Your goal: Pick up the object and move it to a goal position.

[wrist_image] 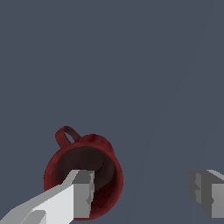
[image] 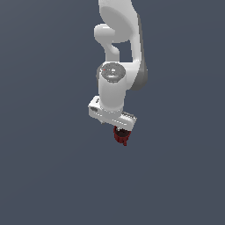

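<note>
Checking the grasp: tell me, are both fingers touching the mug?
No. In the wrist view one finger overlaps the mug; the other stands well apart.

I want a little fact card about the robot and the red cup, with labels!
cup: small dark red mug with a dark inside
handle: small loop on the mug's side
pincer: white, open, its two fingers spread wide
near finger: one fingertip shows over the mug's opening
far finger: the other fingertip is well off to the side, not touching the mug
held: not gripped
arm: white arm above the mug
ground: plain dark grey floor
</note>
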### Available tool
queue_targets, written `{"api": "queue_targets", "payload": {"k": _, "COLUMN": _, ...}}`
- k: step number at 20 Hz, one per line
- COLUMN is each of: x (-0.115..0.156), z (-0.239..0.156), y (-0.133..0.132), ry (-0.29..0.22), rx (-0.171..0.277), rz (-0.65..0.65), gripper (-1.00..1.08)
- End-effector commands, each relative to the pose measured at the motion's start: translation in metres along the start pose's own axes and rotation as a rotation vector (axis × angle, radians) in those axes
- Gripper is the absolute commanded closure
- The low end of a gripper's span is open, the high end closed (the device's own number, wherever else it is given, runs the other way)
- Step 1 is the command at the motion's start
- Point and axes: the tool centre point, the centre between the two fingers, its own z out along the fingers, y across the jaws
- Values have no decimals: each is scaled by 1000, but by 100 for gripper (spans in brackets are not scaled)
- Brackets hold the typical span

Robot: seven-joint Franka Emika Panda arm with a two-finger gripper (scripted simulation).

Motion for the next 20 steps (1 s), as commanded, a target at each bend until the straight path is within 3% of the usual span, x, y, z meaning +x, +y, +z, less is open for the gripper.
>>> {"api": "queue_targets", "payload": {"k": 1, "x": 1, "z": 3, "y": -5, "ry": -2, "rx": 1, "rz": 64, "gripper": -60}}
{"api": "queue_targets", "payload": {"k": 20, "x": 2, "z": 24, "y": -47, "ry": -18, "rx": 0, "rz": 537, "gripper": -60}}
